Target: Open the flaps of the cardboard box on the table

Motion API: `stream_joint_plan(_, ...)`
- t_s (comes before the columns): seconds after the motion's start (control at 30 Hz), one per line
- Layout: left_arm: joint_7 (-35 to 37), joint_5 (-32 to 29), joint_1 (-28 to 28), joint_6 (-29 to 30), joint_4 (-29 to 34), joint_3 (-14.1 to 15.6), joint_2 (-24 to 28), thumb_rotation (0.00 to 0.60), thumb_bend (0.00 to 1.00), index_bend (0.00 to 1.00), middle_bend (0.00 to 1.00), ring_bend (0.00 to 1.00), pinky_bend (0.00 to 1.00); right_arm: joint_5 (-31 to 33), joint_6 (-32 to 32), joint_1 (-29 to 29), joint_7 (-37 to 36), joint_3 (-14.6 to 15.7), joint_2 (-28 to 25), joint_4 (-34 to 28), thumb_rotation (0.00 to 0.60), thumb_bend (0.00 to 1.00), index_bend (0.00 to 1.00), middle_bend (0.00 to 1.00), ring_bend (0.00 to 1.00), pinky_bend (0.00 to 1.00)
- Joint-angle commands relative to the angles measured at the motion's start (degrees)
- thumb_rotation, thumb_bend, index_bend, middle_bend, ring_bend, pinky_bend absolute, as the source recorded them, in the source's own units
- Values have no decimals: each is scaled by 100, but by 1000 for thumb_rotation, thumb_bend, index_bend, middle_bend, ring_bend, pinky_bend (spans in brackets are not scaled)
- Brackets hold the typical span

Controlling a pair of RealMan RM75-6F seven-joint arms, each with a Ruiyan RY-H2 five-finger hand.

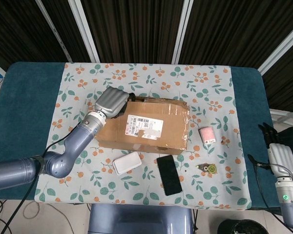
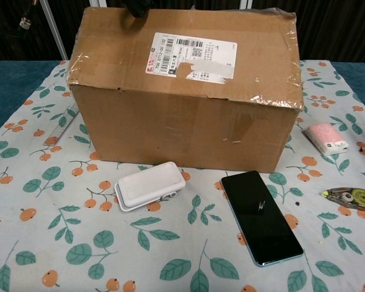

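A teal tabletop [image 1: 24,107] is covered across its middle by a floral cloth [image 1: 151,78], on which a cardboard box [image 2: 182,115] is set near the centre, its labelled front top flap tilted up from the far edge. The left hand [image 1: 111,102] is placed at the box's far left top corner with its dark fingers [image 2: 137,8] curled over the flap's raised edge, while the right hand [image 1: 279,155] is held off the tabletop's right edge, well apart from everything, and it is spread open. Just in front of the box are laid a black phone [image 2: 260,216] and a white case [image 2: 149,185], with a pink eraser [image 2: 327,137] and a correction tape [image 2: 349,196] to the right.
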State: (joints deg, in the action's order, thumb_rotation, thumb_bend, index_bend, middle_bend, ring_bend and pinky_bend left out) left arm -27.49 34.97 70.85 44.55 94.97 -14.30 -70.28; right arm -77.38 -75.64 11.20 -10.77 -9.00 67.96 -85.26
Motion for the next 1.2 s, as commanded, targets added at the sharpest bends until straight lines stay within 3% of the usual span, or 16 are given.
stream_joint_plan(0.03, 135, 55, -54, 45, 310, -78, 248, 600, 883, 399, 523, 480, 542, -4, -3, -1, 7, 4, 2, -4, 600, 312, 0, 0, 21, 221)
stream_joint_plan(0.83, 1135, -173, -127, -114, 2110, -499, 1231, 600, 883, 391, 517, 479, 542, -41, -14, -1, 41, 30, -7, -28, 600, 319, 0, 0, 21, 221)
stream_joint_plan(1.2, 1564, 90, -176, -216, 2826, -681, 1591, 600, 881, 386, 516, 479, 542, -31, -4, 2, 45, 31, -4, -23, 600, 321, 0, 0, 20, 221)
